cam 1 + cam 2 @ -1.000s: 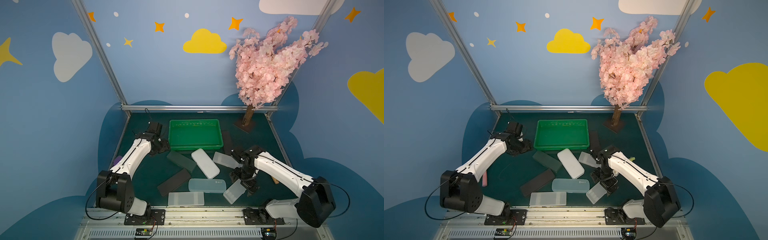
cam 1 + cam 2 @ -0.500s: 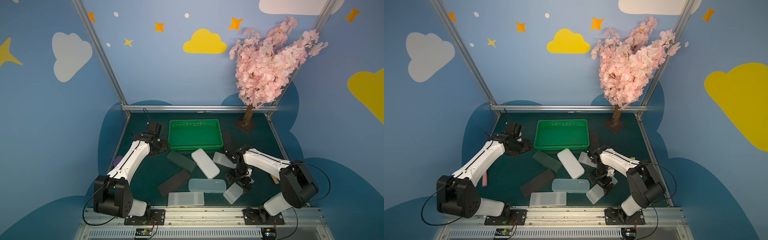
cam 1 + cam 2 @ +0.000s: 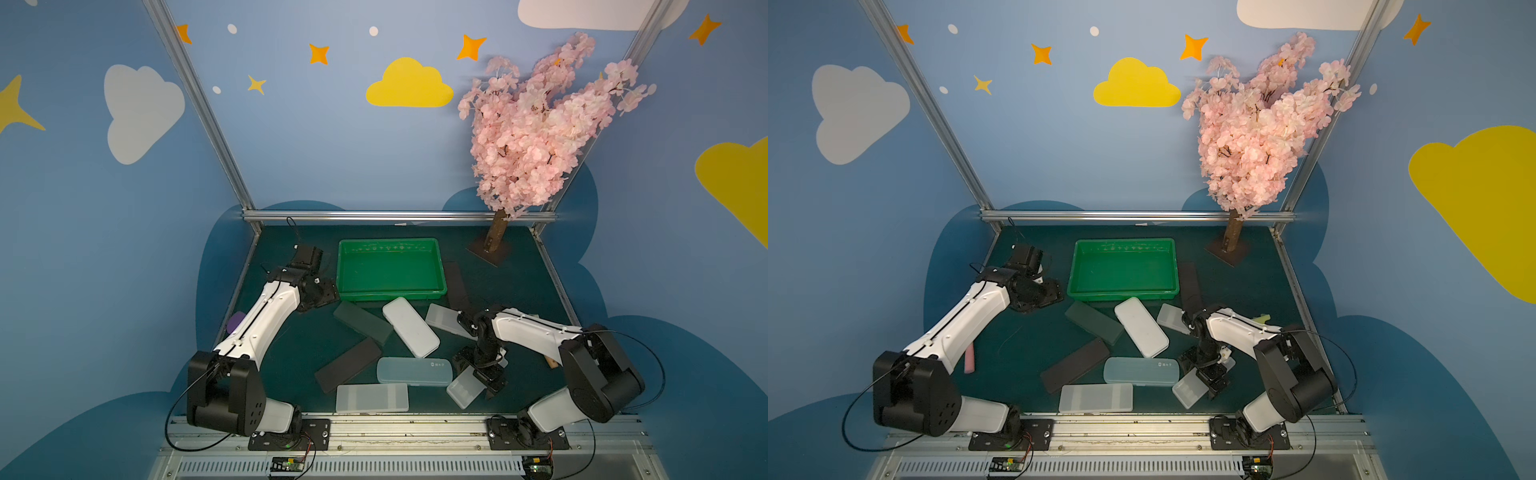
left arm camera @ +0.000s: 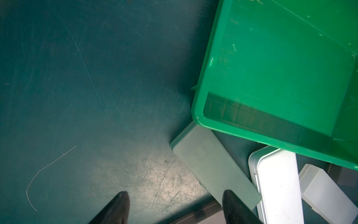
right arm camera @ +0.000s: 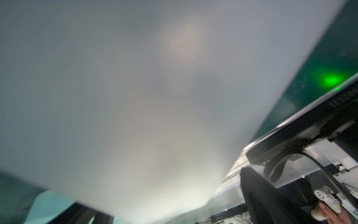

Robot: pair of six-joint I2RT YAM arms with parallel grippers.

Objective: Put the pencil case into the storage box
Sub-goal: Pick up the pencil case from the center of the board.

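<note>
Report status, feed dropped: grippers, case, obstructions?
Left gripper open beside storage box. Right gripper open, straddling frosted pencil case. Box empty; other cases crowd its near rim.

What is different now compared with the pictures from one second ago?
The right arm swung its elbow in toward the middle, while the right pincer came down low over the small translucent case, wide open. Nothing was gripped or released. The left pincer, the storage box and the other cases kept their places.
</note>
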